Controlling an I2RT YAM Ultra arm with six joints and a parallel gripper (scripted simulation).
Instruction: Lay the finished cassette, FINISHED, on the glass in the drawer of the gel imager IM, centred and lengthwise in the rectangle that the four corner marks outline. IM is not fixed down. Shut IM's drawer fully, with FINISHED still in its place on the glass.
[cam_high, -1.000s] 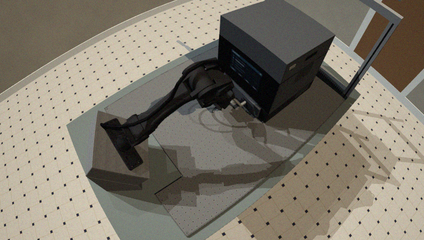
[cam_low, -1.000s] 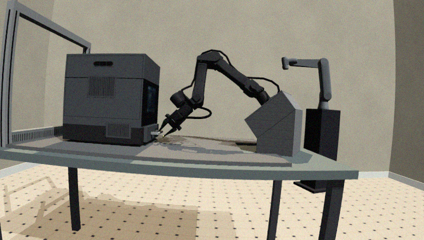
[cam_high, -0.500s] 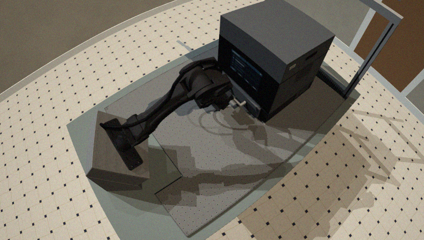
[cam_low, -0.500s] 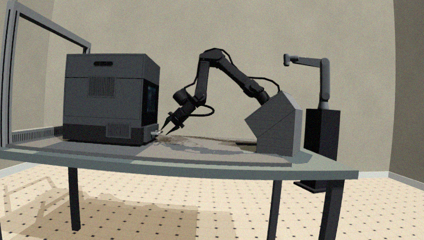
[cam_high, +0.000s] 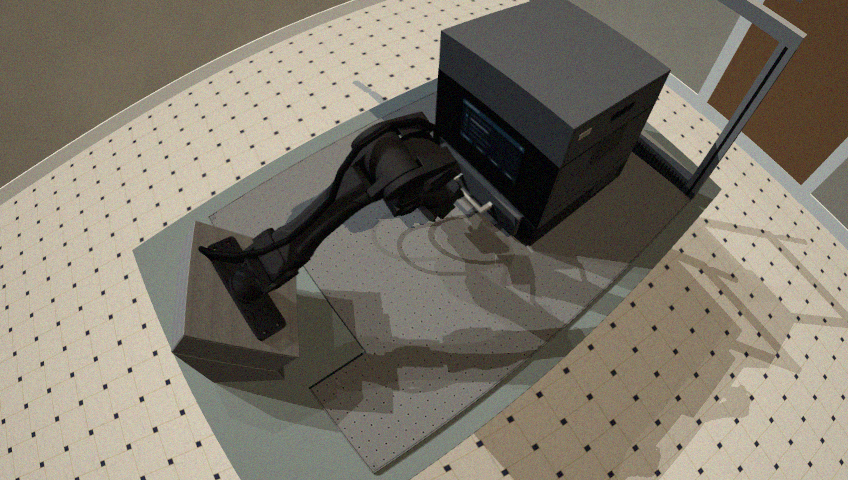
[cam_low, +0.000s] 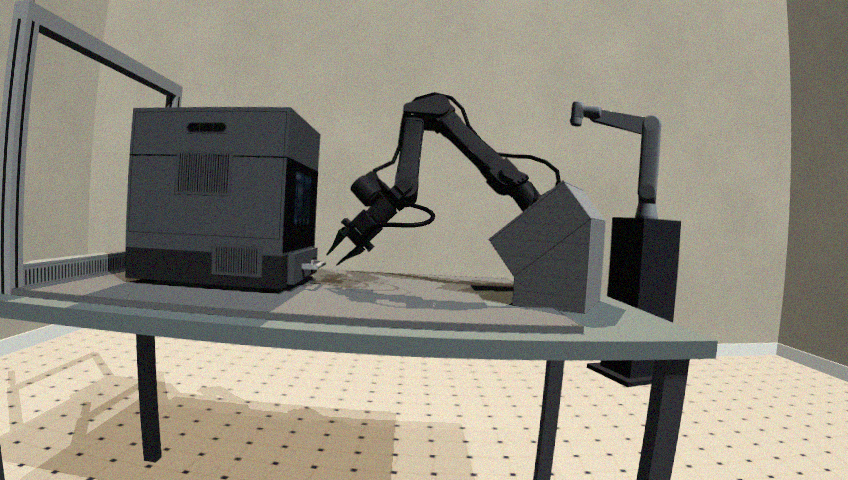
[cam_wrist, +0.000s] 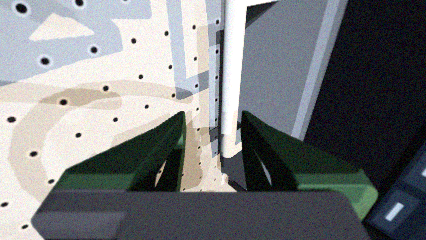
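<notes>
The gel imager IM (cam_high: 535, 71) (cam_low: 208, 196) is a dark grey box at the back of the board. Its drawer front (cam_low: 294, 270) (cam_wrist: 280, 65) sits flush with the body, and a white bar handle (cam_high: 476, 205) (cam_low: 313, 265) (cam_wrist: 232, 75) sticks out from it. My gripper (cam_low: 340, 252) (cam_wrist: 213, 120) hangs just in front of the handle and a little above it. Its green fingers are open and nothing is between them. The handle's lower end shows close to the right fingertip, beyond it. The cassette FINISHED and the glass are not in view.
The arm's wedge-shaped pedestal (cam_high: 238, 315) (cam_low: 553, 255) stands at the near end of the perforated board (cam_high: 416, 333). A metal frame (cam_high: 743, 101) (cam_low: 17, 148) rises behind the imager. A dark stand with a camera arm (cam_low: 645, 261) is beside the pedestal.
</notes>
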